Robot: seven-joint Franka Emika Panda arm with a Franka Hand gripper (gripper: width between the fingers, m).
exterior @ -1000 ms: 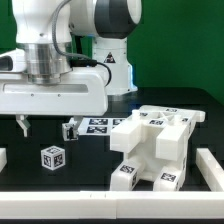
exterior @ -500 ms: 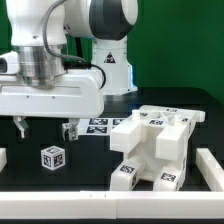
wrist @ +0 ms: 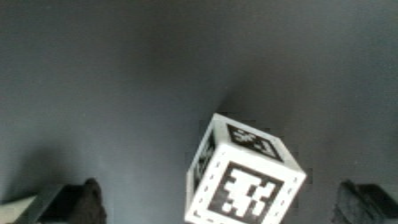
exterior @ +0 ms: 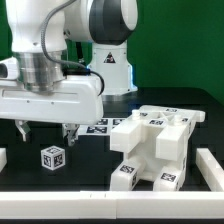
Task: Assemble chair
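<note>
The partly built chair (exterior: 152, 143) is a cluster of chunky white tagged pieces on the black table at the exterior view's right. A small white tagged block (exterior: 52, 157) stands alone at the exterior view's left. My gripper (exterior: 46, 130) hangs open just above that block, one dark finger (exterior: 22, 127) on each side, touching nothing. In the wrist view the block (wrist: 249, 170) lies between and below the open fingertips (wrist: 75, 202), slightly tilted, its tags facing the camera. The gripper (wrist: 217, 208) holds nothing.
The marker board (exterior: 100, 125) lies flat behind the gripper. White border rails run along the table's front (exterior: 90, 205) and the exterior view's right side (exterior: 210, 165). A white piece end (exterior: 3, 158) shows at the left edge. The robot base stands behind.
The arm has shifted a little and the hand has sunk slightly toward the small block. The jaws stay wide open; the block and chair have not moved.
</note>
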